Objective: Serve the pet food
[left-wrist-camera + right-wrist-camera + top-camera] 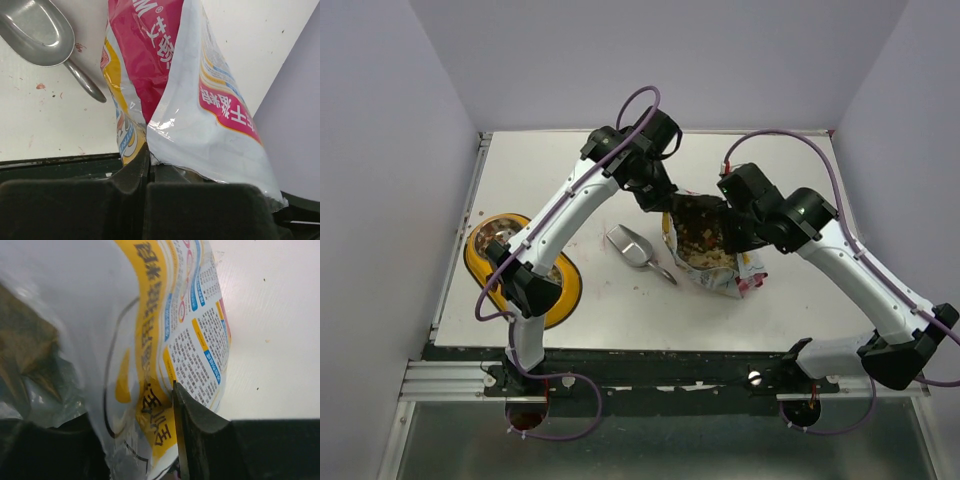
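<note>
The left gripper [148,160] is pinched tight on the bag [732,272] at its rim, apparently to keep the mouth up and open. The right gripper [132,407] stands spread, 1 finger either side of the opposite wall. The pet food [700,238] sits inside the bag, with the scoop [632,247] just beside it.

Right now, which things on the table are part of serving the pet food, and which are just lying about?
For the job:
- pet food inside the open bag
- metal scoop, lying beside the bag
- yellow feeder

Just lying about:
- only a few reddish specks on the table
</note>
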Available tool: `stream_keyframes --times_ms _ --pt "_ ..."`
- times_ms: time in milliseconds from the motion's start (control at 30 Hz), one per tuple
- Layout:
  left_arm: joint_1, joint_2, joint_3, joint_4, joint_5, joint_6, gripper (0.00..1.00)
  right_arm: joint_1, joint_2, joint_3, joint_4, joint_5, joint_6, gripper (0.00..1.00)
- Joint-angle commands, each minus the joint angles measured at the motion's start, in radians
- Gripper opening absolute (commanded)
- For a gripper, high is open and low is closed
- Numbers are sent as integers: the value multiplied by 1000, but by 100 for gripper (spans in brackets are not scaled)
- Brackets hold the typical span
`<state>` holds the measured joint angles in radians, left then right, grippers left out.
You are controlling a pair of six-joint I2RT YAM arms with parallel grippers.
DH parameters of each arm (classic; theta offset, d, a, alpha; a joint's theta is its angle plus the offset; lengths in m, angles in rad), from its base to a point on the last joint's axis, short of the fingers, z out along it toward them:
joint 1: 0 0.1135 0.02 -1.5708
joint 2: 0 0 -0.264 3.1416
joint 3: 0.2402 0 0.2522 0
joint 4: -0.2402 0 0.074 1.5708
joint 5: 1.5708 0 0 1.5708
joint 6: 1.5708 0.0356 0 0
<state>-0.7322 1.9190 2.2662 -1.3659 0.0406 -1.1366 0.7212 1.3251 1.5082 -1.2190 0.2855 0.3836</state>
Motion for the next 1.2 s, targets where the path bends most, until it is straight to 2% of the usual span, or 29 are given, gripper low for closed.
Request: stream_keyframes --times_ms 0,200,367,467,500,533,600,700,767,800,833,867,1000,1167 --pt "62 -75 117 30 -94 -100 0 7 -7 47 -73 -6 -3 42" --pt "91 -77 133 125 -209 -106 0 7 29 81 -13 -215 -58 1" --pt "123 -64 142 133 -275 -111 0 7 36 115 27 -449 -150 1" --pt "139 -63 141 149 -288 -66 0 9 23 101 36 -410 -163 1" --pt "140 -66 142 160 -297 -48 0 9 34 110 23 -357 -158 5" --pt "140 -66 141 169 -300 -34 0 9 43 125 12 -297 -152 14" --pt "139 -66 135 172 -292 -34 0 9 66 182 16 -264 -156 40" --pt "140 -61 139 146 -248 -74 0 9 106 271 82 -372 -157 65" --pt "140 -58 128 143 -214 -92 0 12 117 282 163 -446 -161 72" --pt "140 -55 125 145 -206 -95 0 17 106 259 214 -457 -161 81" --pt "140 -49 127 142 -202 -95 0 20 100 232 260 -469 -172 83" --pt "142 -43 128 134 -200 -101 0 23 95 204 295 -473 -175 89" --pt "158 -20 158 97 -151 -155 0 96 124 176 332 -413 -209 90" --pt "198 -3 150 102 9 -270 0 320 122 129 289 13 -212 90"
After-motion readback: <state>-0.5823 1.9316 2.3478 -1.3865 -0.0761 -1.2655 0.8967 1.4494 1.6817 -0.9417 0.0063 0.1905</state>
